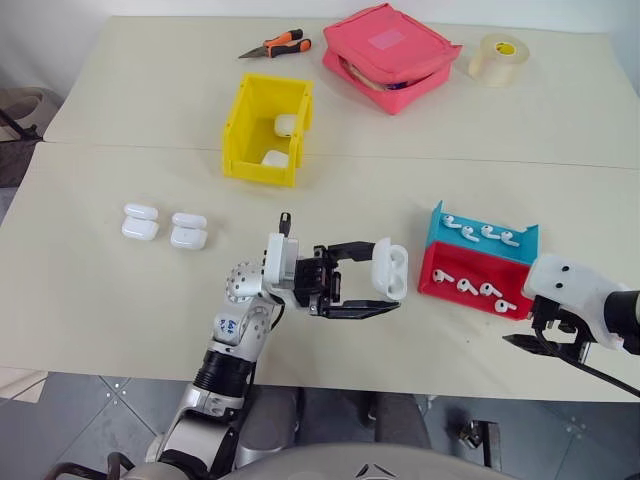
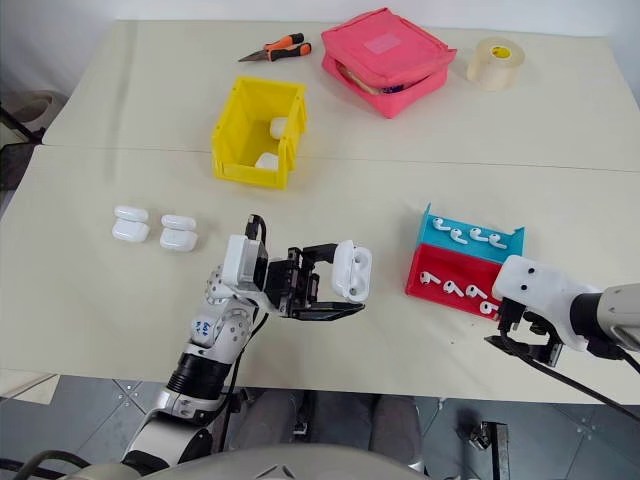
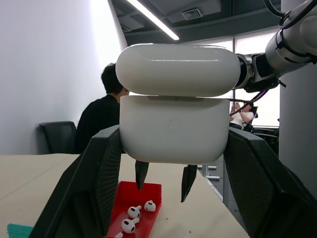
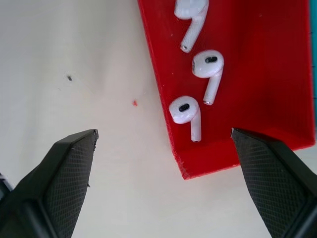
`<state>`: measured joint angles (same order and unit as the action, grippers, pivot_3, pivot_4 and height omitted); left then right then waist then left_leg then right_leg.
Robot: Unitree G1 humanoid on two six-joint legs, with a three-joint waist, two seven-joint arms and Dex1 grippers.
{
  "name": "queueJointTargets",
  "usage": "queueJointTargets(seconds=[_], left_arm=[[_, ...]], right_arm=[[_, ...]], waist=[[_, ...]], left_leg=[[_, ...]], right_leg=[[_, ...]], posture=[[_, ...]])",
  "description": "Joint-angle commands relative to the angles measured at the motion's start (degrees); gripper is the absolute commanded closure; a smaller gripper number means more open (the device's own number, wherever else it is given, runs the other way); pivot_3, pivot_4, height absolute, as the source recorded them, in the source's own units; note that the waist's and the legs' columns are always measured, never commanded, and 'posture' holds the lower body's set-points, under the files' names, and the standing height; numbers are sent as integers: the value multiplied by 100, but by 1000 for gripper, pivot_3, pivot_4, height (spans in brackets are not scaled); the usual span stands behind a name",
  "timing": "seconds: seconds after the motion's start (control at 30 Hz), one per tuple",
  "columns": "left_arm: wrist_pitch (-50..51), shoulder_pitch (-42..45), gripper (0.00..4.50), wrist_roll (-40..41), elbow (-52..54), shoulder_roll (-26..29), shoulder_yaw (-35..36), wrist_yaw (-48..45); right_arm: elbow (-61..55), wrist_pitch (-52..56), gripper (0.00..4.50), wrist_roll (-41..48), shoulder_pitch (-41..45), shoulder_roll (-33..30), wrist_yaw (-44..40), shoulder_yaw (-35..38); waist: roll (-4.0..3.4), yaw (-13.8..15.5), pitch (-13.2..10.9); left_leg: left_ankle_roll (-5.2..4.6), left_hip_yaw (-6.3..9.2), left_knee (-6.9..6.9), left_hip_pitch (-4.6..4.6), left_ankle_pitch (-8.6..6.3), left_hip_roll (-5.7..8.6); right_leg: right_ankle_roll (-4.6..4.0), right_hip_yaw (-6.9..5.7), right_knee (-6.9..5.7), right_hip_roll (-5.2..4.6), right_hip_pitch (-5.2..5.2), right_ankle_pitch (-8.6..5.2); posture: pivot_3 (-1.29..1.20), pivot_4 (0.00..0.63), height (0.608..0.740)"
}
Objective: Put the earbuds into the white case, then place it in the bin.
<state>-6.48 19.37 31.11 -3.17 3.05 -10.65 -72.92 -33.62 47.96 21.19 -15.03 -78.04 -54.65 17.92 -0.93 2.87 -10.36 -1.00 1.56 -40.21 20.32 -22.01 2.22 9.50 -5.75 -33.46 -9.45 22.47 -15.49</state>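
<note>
Pliers, a pink pouch and a tape roll sat along the far side of the table, well clear. Two spare cases lay apart on the left. The yellow bin held two more. The left gripper was clamped on the white case, glossy, lid ajar, above open tabletop. The right gripper, fingers wide apart, hovered over the red tray's near corner, earbuds between its tips.
</note>
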Motion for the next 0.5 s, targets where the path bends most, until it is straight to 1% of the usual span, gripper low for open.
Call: queueJointTargets(seconds=[0.03,0.1,0.27,0.5], left_arm=[[-63,-64,1738,0,145,-58,-80,81],[-45,-113,1738,7,196,-47,-106,110],[-53,-102,1738,12,180,-50,-138,154],[-90,-66,1738,16,125,-56,-137,167]], right_arm=[[118,-269,1276,-194,225,57,-28,-208],[168,-335,1940,-262,358,52,-25,-391],[274,-448,1940,-380,609,72,-36,-704],[387,-729,1940,-618,715,75,-88,-972]], waist=[[0,-2,0],[0,-5,0],[0,1,0],[0,-3,0]], left_leg=[[0,0,0,0,0,0],[0,1,0,0,0,-1],[0,2,-2,1,0,-1],[1,1,-2,1,0,-1]], right_leg=[[0,0,0,0,0,0],[0,0,0,0,0,0],[0,0,0,0,0,0],[0,0,0,0,0,0]], posture=[[0,150,740],[0,150,740],[0,150,740],[0,150,740]])
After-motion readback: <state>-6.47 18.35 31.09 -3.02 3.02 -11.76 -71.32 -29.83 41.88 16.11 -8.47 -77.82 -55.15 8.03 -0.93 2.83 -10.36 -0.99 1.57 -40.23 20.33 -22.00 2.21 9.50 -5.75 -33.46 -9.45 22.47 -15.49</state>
